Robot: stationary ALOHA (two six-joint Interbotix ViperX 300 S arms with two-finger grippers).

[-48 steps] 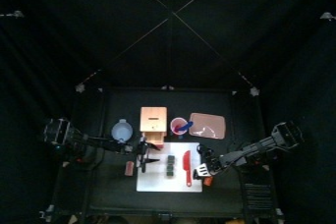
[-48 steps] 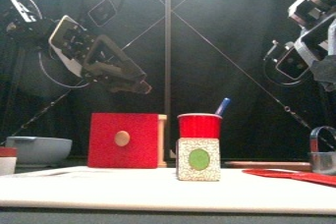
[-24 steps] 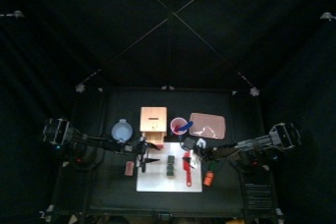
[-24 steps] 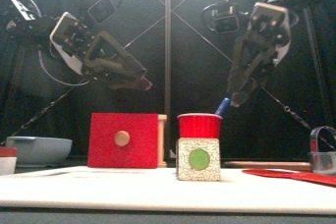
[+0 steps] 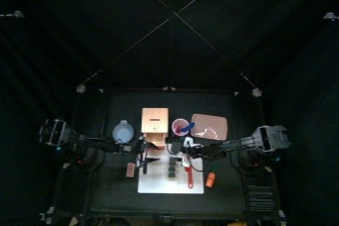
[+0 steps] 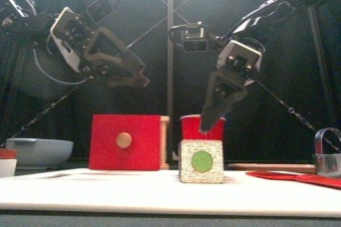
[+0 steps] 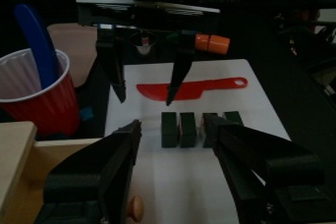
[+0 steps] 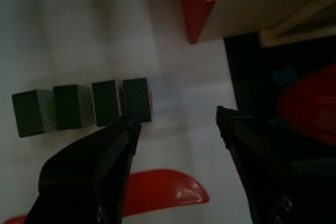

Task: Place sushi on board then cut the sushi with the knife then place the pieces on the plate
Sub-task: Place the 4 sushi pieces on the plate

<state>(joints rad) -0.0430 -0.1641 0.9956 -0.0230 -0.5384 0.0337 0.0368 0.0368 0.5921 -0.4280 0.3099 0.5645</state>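
sushi roll of four dark green blocks lies on the white cutting board, red knife flat beside it. both grippers hang above with jaws spread, holding nothing: left gripper higher, right gripper lower over the board

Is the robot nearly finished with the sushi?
Done: the dark green toy sushi roll lies on the white cutting board. In hand: nothing yet; the right gripper hangs open over the board by the red toy knife lying there, and the left gripper is open too. Left: grabbing the knife, cutting the roll, whose blocks sit together in a row, and moving pieces to the flat pink tray.
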